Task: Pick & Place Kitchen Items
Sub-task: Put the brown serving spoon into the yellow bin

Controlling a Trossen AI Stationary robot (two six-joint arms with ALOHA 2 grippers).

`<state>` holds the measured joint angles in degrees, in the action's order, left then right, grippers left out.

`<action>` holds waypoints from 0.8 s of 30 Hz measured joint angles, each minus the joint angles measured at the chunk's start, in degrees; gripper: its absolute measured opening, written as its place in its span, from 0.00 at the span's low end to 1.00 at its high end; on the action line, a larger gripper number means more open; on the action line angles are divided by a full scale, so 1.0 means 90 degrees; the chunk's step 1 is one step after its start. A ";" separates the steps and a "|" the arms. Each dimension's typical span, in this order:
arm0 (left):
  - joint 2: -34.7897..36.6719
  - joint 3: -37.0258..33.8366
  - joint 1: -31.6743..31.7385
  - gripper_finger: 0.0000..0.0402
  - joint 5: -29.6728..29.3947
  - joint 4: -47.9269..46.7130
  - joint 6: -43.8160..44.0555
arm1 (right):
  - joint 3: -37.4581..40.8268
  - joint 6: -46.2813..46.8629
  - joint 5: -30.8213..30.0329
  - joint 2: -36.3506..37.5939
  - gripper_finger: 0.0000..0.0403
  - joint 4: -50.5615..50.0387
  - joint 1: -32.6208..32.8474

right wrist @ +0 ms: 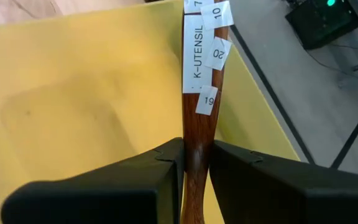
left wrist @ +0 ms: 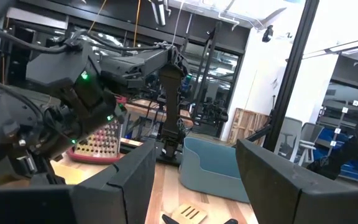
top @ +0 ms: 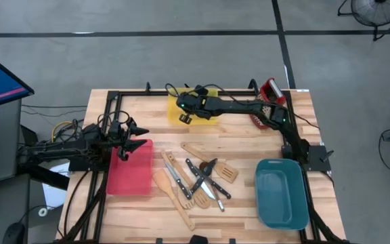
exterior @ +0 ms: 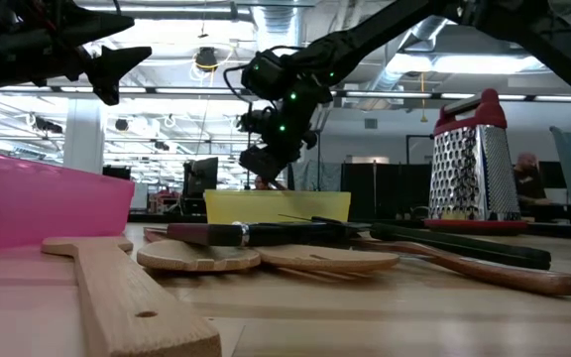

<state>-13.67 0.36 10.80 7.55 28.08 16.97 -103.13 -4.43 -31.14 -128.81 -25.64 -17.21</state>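
My right gripper reaches from the table's right over the yellow bin at the far middle and is shut on a dark brown wooden spoon that bears white paper labels. In the low view this gripper hangs above the yellow bin. The other kitchen items, pale spatulas, a brown spoon and black-handled knives, lie flat in a heap at the table's middle. At the table's left, my left gripper waits open above the red bin. My right gripper pinches the spoon's brown handle between its two fingers. The fingers slant down from the table's right. The handle runs on past the fingertips, over the yellow bin's floor and toward its rim. Which end of the spoon this is stays hidden.
A teal bin stands at the near right. A red-topped metal box grater stands at the far right, beside my right arm. The red bin lies left of the utensil heap. Bare wood shows between the heap and the yellow bin.
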 joint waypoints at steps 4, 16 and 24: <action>0.0000 0.0000 0.0000 0.52 0.0000 0.0002 0.0000 | 0.0000 -0.0043 0.0002 0.0010 0.14 0.0041 -0.0039; 0.0000 0.0000 -0.0002 0.52 0.0000 0.0007 0.0000 | -0.0005 -0.0002 0.0300 -0.0090 0.14 -0.0052 -0.0180; 0.0000 0.0000 -0.0002 0.52 0.0000 0.0007 0.0000 | 0.0002 -0.0002 0.0318 -0.0102 0.14 -0.0138 -0.0233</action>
<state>-13.67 0.36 10.79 7.55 28.14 16.97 -103.11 -4.45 -28.27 -129.73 -26.89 -19.31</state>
